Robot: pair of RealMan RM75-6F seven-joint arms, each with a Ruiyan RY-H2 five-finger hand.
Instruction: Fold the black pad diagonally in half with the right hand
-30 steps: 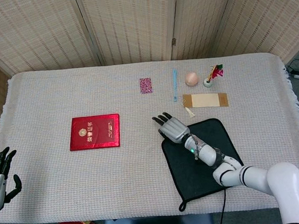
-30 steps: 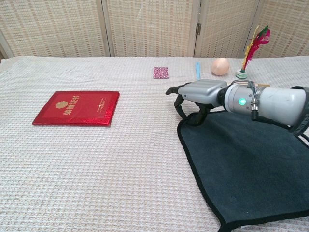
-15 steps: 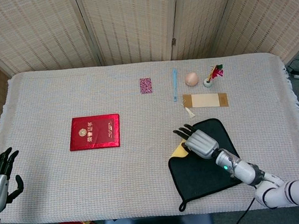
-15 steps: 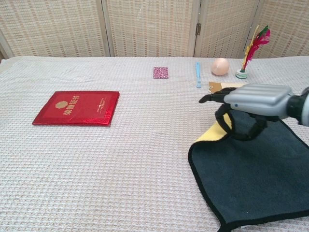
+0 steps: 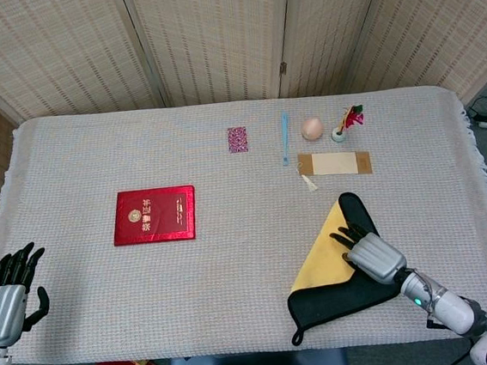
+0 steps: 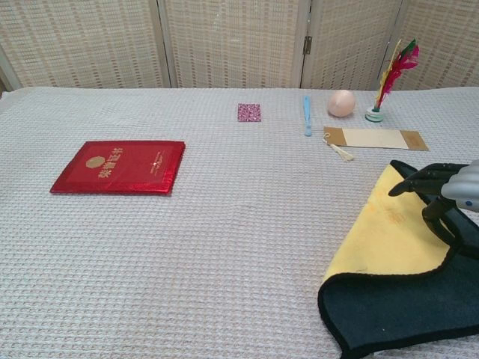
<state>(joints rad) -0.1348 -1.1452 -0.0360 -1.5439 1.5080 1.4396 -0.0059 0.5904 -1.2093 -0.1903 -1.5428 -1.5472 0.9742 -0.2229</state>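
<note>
The black pad [image 5: 333, 301] lies near the table's front right, with its left corner lifted and turned over so the yellow underside [image 5: 324, 257] faces up. My right hand [image 5: 373, 256] grips that turned-over corner above the pad's right part. In the chest view the right hand [image 6: 441, 191] shows at the right edge, its fingers curled over the edge of the yellow flap [image 6: 389, 239], and the black layer [image 6: 404, 314] lies beneath. My left hand [image 5: 8, 291] hovers off the table's front left corner, empty with its fingers spread.
A red booklet [image 5: 154, 214] lies left of centre. At the back are a small patterned card [image 5: 238, 139], a blue stick [image 5: 285, 137], a pale ball [image 5: 312, 128], a feathered shuttlecock [image 5: 347, 122] and a tan bookmark [image 5: 335, 163] just behind the pad.
My right hand has pulled the pad's left corner up and across toward the front right, exposing more of the yellow underside. The left hand moved slightly.
</note>
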